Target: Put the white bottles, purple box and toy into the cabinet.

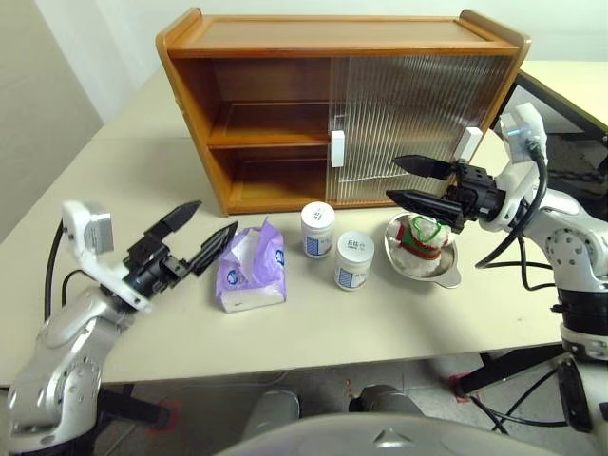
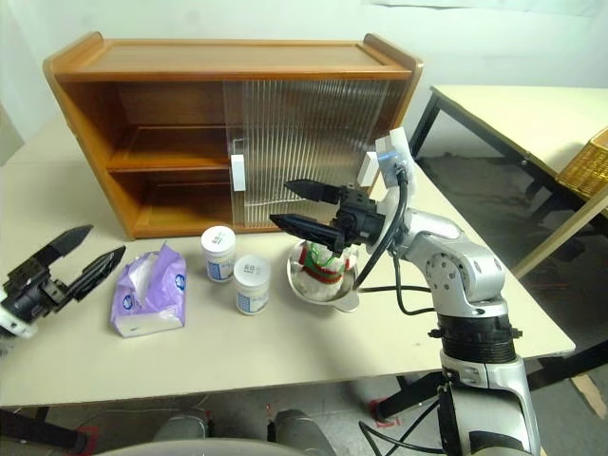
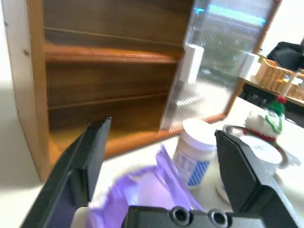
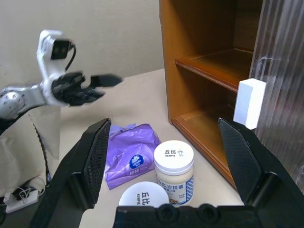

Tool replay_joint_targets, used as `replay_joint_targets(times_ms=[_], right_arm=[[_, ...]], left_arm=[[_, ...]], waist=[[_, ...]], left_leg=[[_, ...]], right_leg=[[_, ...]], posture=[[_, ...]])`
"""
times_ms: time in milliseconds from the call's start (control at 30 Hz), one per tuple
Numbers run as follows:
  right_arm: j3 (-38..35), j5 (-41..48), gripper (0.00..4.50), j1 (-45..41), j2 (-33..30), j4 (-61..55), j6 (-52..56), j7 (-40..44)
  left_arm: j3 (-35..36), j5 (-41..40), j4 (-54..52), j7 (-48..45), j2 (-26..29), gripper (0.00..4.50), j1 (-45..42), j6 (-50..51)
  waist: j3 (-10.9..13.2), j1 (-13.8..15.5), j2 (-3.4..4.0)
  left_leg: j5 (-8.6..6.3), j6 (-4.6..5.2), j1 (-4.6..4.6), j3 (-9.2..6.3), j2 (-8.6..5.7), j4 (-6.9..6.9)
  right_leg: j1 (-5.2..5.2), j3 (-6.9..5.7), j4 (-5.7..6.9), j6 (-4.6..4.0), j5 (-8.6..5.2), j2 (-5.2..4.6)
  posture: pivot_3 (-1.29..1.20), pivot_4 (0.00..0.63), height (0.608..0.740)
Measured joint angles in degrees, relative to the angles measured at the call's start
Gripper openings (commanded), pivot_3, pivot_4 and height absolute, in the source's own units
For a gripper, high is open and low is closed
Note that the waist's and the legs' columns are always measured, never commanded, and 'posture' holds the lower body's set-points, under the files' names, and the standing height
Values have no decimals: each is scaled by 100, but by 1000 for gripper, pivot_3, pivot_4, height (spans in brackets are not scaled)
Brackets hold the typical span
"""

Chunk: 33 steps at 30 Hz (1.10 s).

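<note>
The cabinet (image 1: 275,43) stands at the back of the table, its ribbed doors (image 1: 408,114) slid to the right and the left half of both shelves open. In front of it stand two white bottles (image 1: 317,228) (image 1: 353,259). The purple box (image 1: 251,269) lies to their left. The toy (image 1: 423,237) sits in a steel bowl to their right. My left gripper (image 1: 214,217) is open with nothing in it, just left of the purple box and pointing toward it. My right gripper (image 1: 393,179) is open, level above the toy, pointing left.
The steel bowl (image 1: 446,275) holds the toy near the cabinet's right end. A second table (image 2: 513,109) and a wicker basket (image 2: 589,161) stand off to the right. Bare tabletop lies in front of the bottles and box.
</note>
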Motion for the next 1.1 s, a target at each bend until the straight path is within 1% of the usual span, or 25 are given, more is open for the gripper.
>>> replay_joint_targets(times_ms=[233, 467, 667, 800, 1000, 1100], right_arm=[[0, -11, 4500, -26, -12, 15, 1, 54], [-1, -12, 4500, -64, -16, 21, 2, 92], [1, -17, 4500, -109, -10, 69, 2, 103], [2, -18, 4500, -120, -3, 73, 2, 102], [3, -18, 4500, -129, -1, 68, 3, 93], [2, -18, 4500, -129, -1, 57, 4, 79]], left_arm=[[-6, 10, -34, -439, -66, 4487, 984, -383], [-13, 296, 179, -1001, -6, 4487, 1595, -970], [-105, 537, 572, -955, -104, 4487, 1465, -1265], [-340, 756, 945, -876, -234, 4487, 1117, -1489], [-701, 1028, 1447, -779, -287, 4487, 696, -1697], [-803, 1156, 1631, -752, -288, 4487, 632, -1813]], waist=[[3, 5, 5], [7, 13, 11], [6, 23, 24], [2, 37, 27], [0, 53, 25], [0, 49, 26]], left_leg=[[1, -32, 4, 15, 37, -42], [-2, -37, 11, 7, 40, -41], [-1, -39, 12, -11, 43, -38], [0, -39, 10, -44, 41, -37], [0, -40, 9, -12, 38, -37], [0, -39, 11, -8, 40, -37]], right_leg=[[-25, -7, 20, -44, -28, 38], [-33, -5, 72, -43, -64, 46], [-31, -9, 80, -45, -62, 47], [-30, -10, 79, -46, -62, 46], [-30, -14, 79, -49, -63, 53], [-27, -13, 79, -48, -63, 71]], posture=[[46, 18, 740], [53, 15, 740], [53, 12, 740], [44, 9, 740], [27, 6, 740], [21, 6, 740]])
